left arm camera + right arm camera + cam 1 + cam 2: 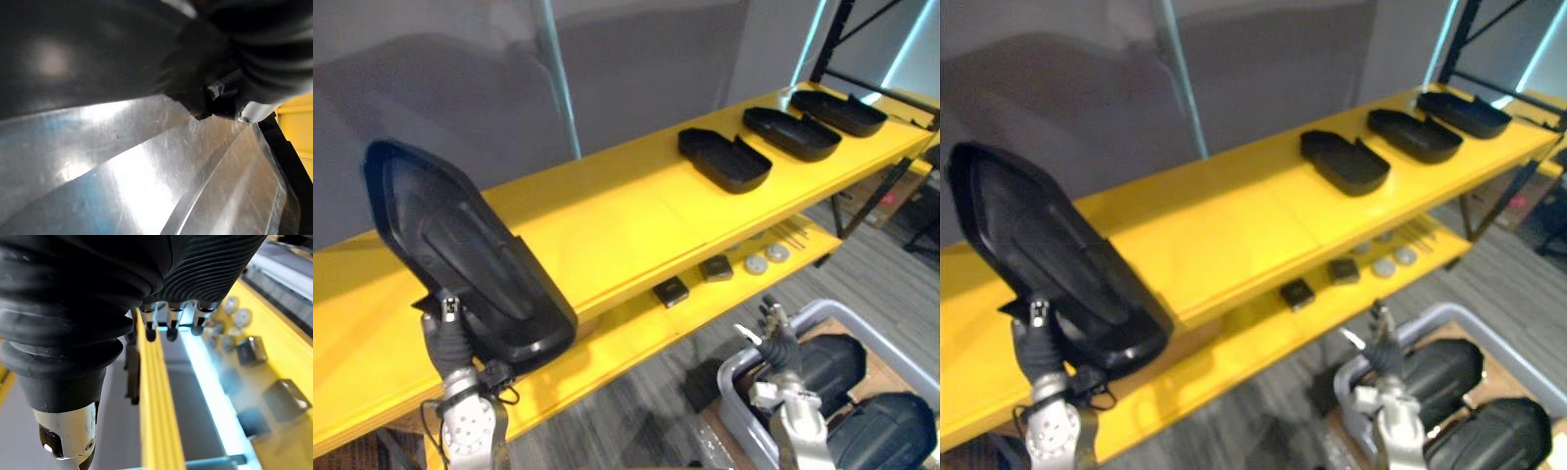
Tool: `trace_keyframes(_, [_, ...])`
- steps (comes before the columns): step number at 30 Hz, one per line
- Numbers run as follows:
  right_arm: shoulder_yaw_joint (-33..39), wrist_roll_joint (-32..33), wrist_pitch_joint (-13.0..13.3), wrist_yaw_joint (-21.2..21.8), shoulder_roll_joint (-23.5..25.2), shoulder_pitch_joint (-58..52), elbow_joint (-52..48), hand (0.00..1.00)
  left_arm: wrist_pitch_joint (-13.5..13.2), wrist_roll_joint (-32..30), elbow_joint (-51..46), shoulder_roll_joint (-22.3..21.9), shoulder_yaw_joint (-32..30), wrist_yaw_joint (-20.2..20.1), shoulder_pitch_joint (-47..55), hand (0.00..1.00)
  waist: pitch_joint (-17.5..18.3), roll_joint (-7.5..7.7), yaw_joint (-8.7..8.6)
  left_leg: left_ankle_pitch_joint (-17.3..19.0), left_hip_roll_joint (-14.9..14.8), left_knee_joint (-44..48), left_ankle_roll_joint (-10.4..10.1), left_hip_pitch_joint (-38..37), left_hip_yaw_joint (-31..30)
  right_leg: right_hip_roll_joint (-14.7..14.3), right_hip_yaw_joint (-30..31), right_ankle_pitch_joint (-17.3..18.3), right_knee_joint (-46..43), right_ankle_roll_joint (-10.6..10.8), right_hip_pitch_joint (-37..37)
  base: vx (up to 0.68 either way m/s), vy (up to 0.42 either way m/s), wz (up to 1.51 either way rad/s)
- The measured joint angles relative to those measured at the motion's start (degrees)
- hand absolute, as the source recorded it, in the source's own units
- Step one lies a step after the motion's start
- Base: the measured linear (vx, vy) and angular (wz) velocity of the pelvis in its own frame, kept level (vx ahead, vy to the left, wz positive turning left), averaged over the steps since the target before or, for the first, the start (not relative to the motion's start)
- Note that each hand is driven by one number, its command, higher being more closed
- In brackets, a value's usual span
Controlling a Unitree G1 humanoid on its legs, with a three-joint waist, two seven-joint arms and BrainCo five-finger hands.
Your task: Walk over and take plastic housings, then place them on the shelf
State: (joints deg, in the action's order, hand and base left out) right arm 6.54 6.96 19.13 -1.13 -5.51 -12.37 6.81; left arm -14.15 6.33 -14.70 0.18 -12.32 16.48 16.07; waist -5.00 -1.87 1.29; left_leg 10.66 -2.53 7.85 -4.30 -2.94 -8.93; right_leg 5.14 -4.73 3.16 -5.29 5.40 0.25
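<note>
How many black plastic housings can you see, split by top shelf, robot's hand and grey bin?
Housings lying on the top shelf: 3
Housing held up in the left hand: 1
Housings showing in the grey bin: 2
Total: 6

Black plastic housings (460, 255), yellow shelf (626, 215), grey bin (736, 416).

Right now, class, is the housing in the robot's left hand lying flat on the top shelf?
No: the housing is held steeply tilted in the left hand, not flat on the yellow shelf.
</note>
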Motion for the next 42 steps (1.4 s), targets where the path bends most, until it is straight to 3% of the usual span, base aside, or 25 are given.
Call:
trace_keyframes(3, [0.34, -0.01, 1.54, -2.57, 0.14, 0.20, -5.02, 0.00, 2.28, -0.41, 0.49, 3.86, 0.11, -2.69, -0.78, 1.00, -0.25, 0.43, -0.59, -0.57, 0.62, -0.54, -0.15, -0.43, 0.33, 0.74, -0.03, -0.14, 0.13, 0.20, 0.29, 0.00, 0.044, 0.02])
trace_keyframes(6, [2.07, 0.17, 2.72, -4.95, -0.24, 0.44, -8.16, 0.00, 5.38, 0.33, 3.88, 9.61, -0.14, -6.78, -3.74, 1.00, -0.47, -0.23, -0.83, -1.39, 0.70, -2.25, 0.15, -2.54, 2.23, 0.99, 0.46, -0.21, 0.39, 0.27, 1.43, -0.01, 0.029, -0.12])
trace_keyframes(10, [3.80, 1.31, 2.73, -5.45, -1.09, 1.69, -12.60, 0.00, 11.10, 7.08, 11.71, 15.36, -0.56, -12.60, -10.07, 1.00, -0.50, -1.41, -2.22, -1.66, -0.12, -3.51, 0.26, -3.14, 6.36, 0.01, 3.26, -2.58, 2.74, -0.06, 0.91, -0.06, 0.014, -0.34])
trace_keyframes(15, [6.09, 2.10, 2.45, -6.41, -1.77, 1.15, -15.04, 0.00, 14.55, 12.48, 26.61, 20.93, -0.38, -14.23, -20.59, 1.00, -0.70, -1.59, -5.38, -1.66, -0.53, -3.65, 0.26, -3.50, 10.05, -0.77, 6.60, -5.27, 5.45, 0.05, 0.59, -0.05, 0.002, -0.41])
trace_keyframes(19, [6.23, 4.59, 0.24, -4.09, -2.49, -2.05, -15.07, 0.00, 16.99, 15.41, 36.66, 25.31, -0.24, -14.52, -27.84, 1.00, -0.83, -1.81, -7.27, -1.66, -0.77, -4.54, 0.26, -4.08, 13.06, -1.36, 9.64, -6.74, 7.08, 0.08, 0.24, -0.02, 0.004, -0.41])
trace_keyframes(23, [2.82, 4.54, -1.69, 0.59, -2.61, -7.63, -15.01, 0.00, 20.66, 18.41, 45.70, 29.30, 0.06, -13.02, -33.73, 1.00, -1.27, -2.50, -9.85, -1.72, -1.02, -5.39, 0.18, -5.11, 15.85, -2.03, 12.56, -7.40, 7.06, 0.07, -0.67, 0.01, 0.006, -0.32])
trace_keyframes(29, [-8.51, 4.58, -2.11, 7.78, -2.59, -11.94, -16.30, 0.00, 25.62, 23.14, 51.66, 30.16, 0.47, -7.45, -38.16, 1.00, -1.77, -3.00, -12.35, -2.08, -0.92, -5.34, -0.30, -5.06, 18.66, -2.26, 14.68, -7.60, 6.57, 0.08, -2.30, 0.00, 0.004, -0.21])
trace_keyframes(34, [-16.68, 4.25, -3.59, 7.49, -2.76, -13.74, -18.23, 0.00, 27.10, 24.83, 52.56, 28.98, 1.35, -0.84, -38.21, 1.00, -2.27, -3.57, -12.98, -2.25, -0.86, -5.31, -0.15, -4.30, 19.23, -2.44, 15.58, -7.13, 5.83, -0.51, -3.79, -0.02, -0.007, -0.07])
trace_keyframes(38, [-18.45, 3.56, -4.37, 6.02, -3.82, -15.28, -19.46, 0.00, 27.28, 24.88, 52.50, 28.47, 1.22, 3.19, -38.22, 1.00, -2.85, -3.88, -12.97, -2.31, -0.76, -5.29, -0.04, -3.93, 20.29, -2.44, 15.95, -7.18, 5.45, -0.45, -4.64, -0.02, 0.006, -0.08])
trace_keyframes(42, [-20.01, 3.40, -4.37, 4.54, -6.10, -16.31, -19.88, 0.00, 29.08, 25.28, 52.47, 28.47, 1.22, 6.89, -38.41, 1.00, -3.06, -4.29, -13.14, -2.32, -0.69, -5.25, -0.04, -3.69, 20.59, -2.48, 16.19, -7.19, 5.10, -0.44, -5.29, -0.01, 0.001, -0.05])
